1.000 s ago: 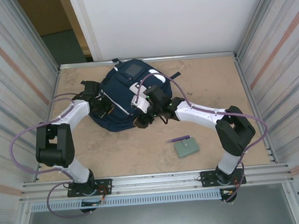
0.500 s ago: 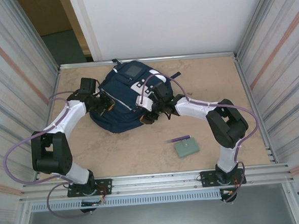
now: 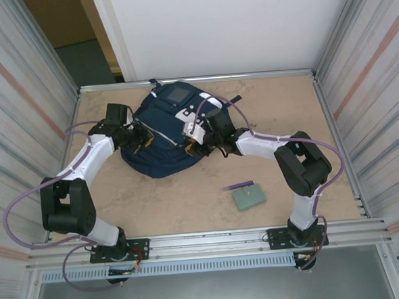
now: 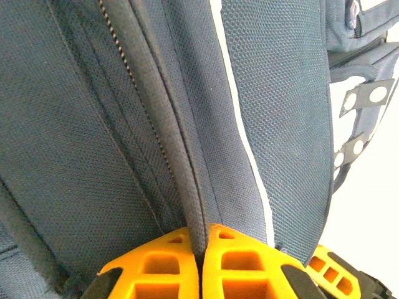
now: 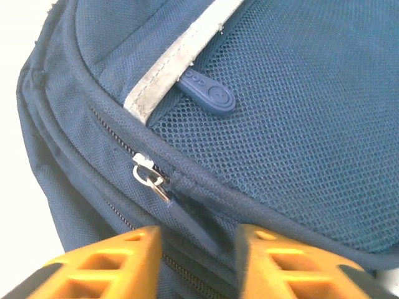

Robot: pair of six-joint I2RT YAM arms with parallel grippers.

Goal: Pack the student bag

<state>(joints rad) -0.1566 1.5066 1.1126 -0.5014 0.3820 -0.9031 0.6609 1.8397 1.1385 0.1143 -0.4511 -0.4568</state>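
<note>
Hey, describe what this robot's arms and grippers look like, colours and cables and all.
Both arms match: the left arm and right arm have white links between chunky black joint housings, on black bases. A thin purple cable runs along each. The left gripper and right gripper have black bodies and orange plastic fingers moulded with rectangular hollows.

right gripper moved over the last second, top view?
Yes. The right gripper has shifted up along the student bag, toward the table's far rail and away from the green pad.
</note>
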